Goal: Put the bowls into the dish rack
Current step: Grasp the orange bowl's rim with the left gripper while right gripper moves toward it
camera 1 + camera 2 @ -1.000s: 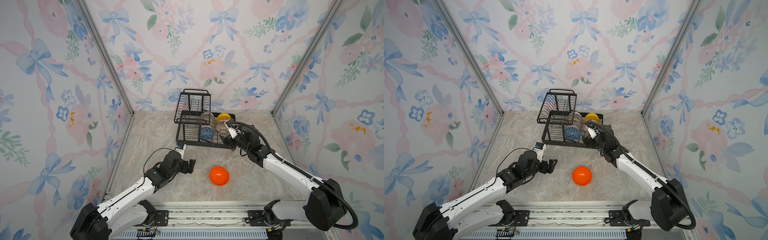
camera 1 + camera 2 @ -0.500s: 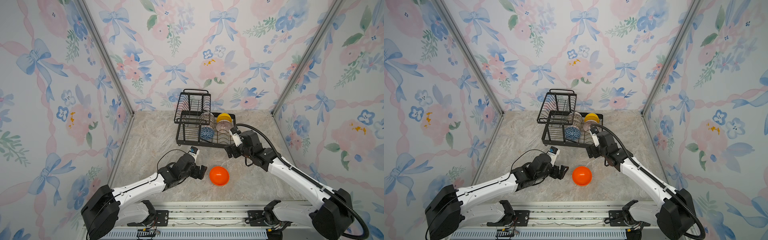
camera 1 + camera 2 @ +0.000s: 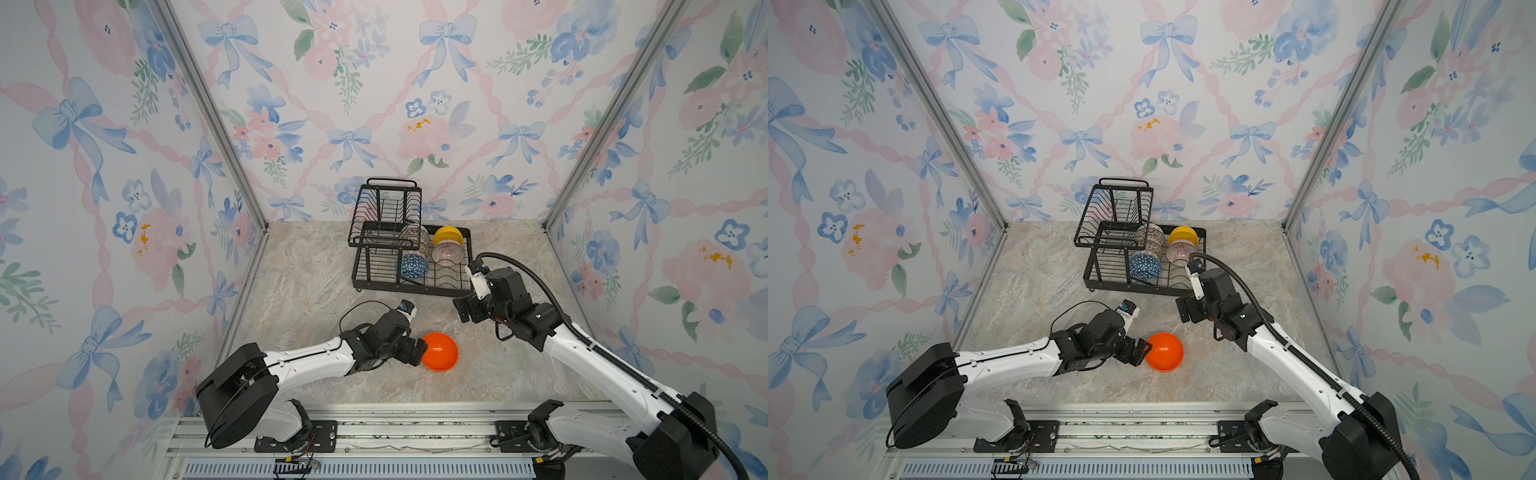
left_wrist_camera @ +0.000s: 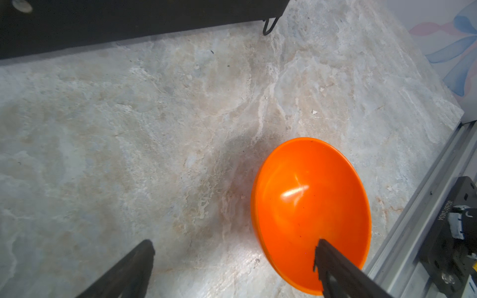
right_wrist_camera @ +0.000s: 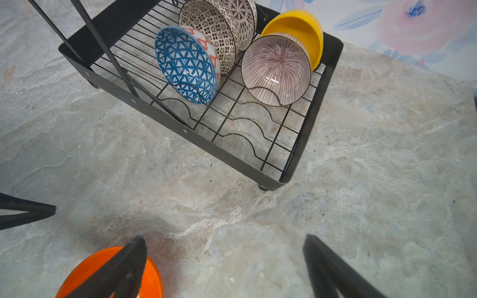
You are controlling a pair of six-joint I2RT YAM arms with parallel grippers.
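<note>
Now left gripper [image 4: 233,245], jaws wide and empty, straddles the glossy round orange bowl's [image 4: 309,201] near rim: best sink lower, seat rim deep, then pinch squarely.

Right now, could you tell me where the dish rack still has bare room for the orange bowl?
Free: the wire slots between the front rim of the dish rack and the blue bowl and pinkish ribbed bowl. Crowded: the back, where two patterned bowls and the yellow bowl stand.
</note>
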